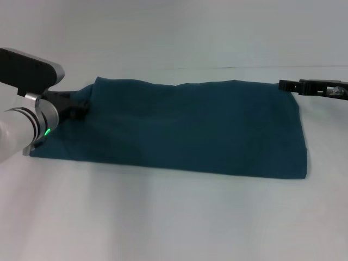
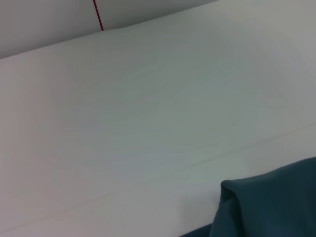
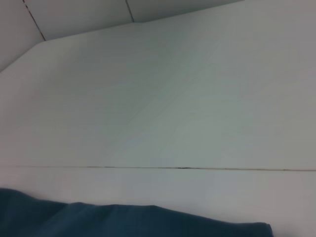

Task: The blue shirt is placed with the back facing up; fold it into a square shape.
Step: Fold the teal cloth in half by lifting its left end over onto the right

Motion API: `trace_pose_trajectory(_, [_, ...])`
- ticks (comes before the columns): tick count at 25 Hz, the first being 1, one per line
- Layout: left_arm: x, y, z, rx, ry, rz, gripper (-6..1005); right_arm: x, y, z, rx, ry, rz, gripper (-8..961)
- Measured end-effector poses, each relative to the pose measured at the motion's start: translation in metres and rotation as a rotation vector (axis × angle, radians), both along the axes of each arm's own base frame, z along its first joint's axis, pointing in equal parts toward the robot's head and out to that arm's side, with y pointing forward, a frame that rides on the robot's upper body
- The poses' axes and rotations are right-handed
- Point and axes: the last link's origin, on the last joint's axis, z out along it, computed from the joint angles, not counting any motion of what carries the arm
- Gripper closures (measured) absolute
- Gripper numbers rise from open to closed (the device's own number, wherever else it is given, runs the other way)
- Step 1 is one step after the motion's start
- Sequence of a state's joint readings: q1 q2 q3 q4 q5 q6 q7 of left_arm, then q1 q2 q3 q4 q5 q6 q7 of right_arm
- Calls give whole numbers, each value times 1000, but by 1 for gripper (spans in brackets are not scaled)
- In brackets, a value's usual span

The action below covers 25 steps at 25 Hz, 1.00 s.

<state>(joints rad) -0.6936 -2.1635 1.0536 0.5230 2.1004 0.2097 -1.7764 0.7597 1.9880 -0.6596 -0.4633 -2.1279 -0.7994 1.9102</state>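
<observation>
The blue shirt (image 1: 185, 128) lies on the white table (image 1: 163, 217) as a long flat band running left to right. My left gripper (image 1: 75, 106) is at the shirt's left end, closing on the cloth, which puckers up around its black fingers (image 1: 68, 101). A raised corner of the blue shirt (image 2: 266, 207) shows in the left wrist view. My right gripper (image 1: 291, 85) hovers at the far right corner of the shirt, level with its edge. The right wrist view holds only a flat edge of the blue shirt (image 3: 123, 222).
The white table extends on all sides of the shirt. A wall rises behind the table's far edge (image 1: 217, 68). A thin seam line (image 3: 182, 168) crosses the tabletop beyond the shirt.
</observation>
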Motion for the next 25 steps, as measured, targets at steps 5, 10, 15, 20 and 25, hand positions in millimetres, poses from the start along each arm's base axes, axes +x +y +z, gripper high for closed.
trace_pose_trajectory(5, [0,0,1,2,-2,2,539,0,0,0,0,-1,0,295])
trace_pose_trajectory(10, [-1,0,0,2,-2,3,699,0,0,0,-1,-1,0,295])
trace_pose_trajectory(15, [-1,0,0,0,0,2,864,0,0,0,0,-1,-1,296])
trace_pose_trajectory(20, [0,1,3,9,-2,0,1002,0,0,0,0,0,0,297])
trace_pose_trajectory(25, [-2,2,12,45,-19,7,998,0,0,0,0,0,0,297])
